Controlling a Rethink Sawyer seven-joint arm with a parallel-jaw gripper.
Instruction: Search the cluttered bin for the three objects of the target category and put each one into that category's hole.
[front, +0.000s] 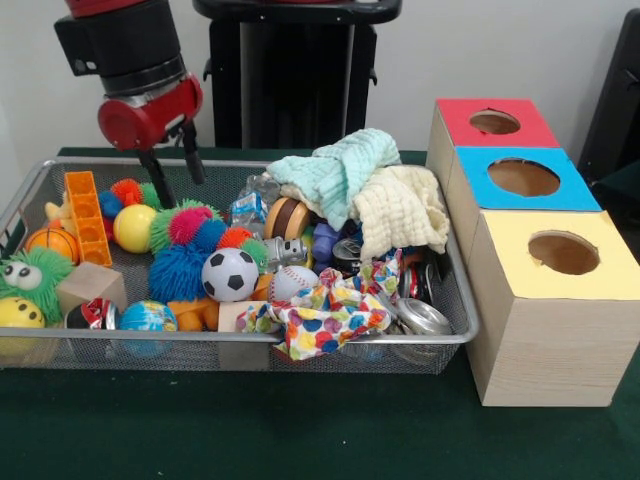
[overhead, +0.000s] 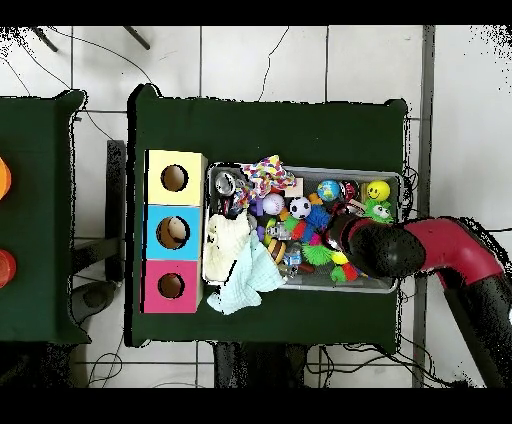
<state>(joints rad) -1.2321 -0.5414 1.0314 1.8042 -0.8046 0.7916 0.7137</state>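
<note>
Above bin (front: 40, 185) | fingers (front: 172, 165) spread, empty | cloths (front: 365, 190) hide cans (front: 420, 315) beneath

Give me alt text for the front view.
A red and black gripper, fingers open, hangs over the left end of a wire mesh bin crammed with balls, toys and cloths. Beside the bin, three wooden boxes have red, blue and yellow tops, each with a round hole.
</note>
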